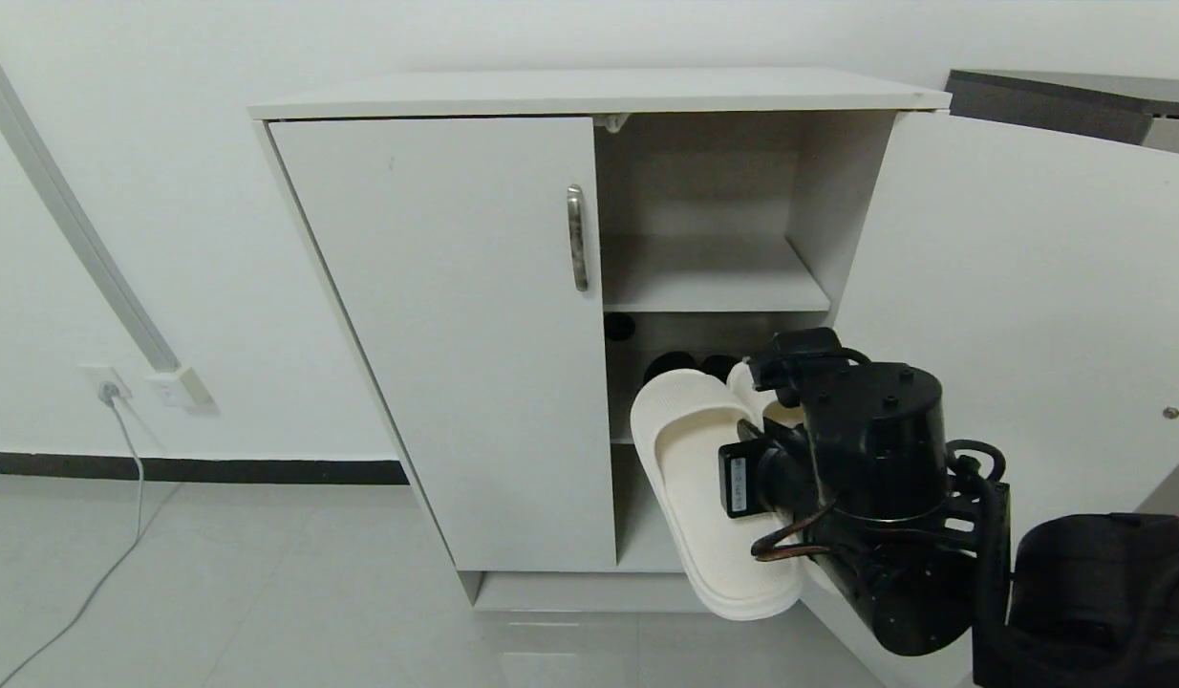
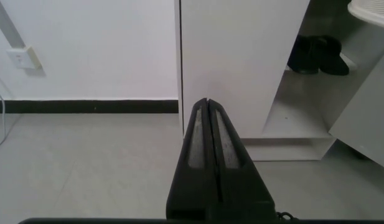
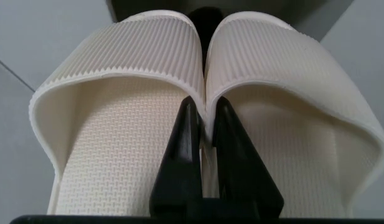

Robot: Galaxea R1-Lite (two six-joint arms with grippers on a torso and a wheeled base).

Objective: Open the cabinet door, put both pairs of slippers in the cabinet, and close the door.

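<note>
- Right gripper [image 3: 206, 109]: fingers clamped on white slippers [image 1: 690, 478], lower centre-right of head view, at cabinet [image 1: 437, 334] opening.
- Left gripper [image 2: 207, 106]: fingers pressed together, empty.
- Black slippers [image 1: 682, 366] on shelf inside; right door [image 1: 1029, 315] open.

Soft, even indoor light keeps the white cabinet [image 1: 437, 334] bright. Past the right gripper [image 3: 206, 107] its open interior lies in shade (darkest around the black slippers [image 2: 316, 55]). The white slippers [image 3: 148, 68] it clamps are well lit, dimmer under their straps. Glossy floor tiles [image 1: 265, 592] faintly mirror the cabinet.
</note>
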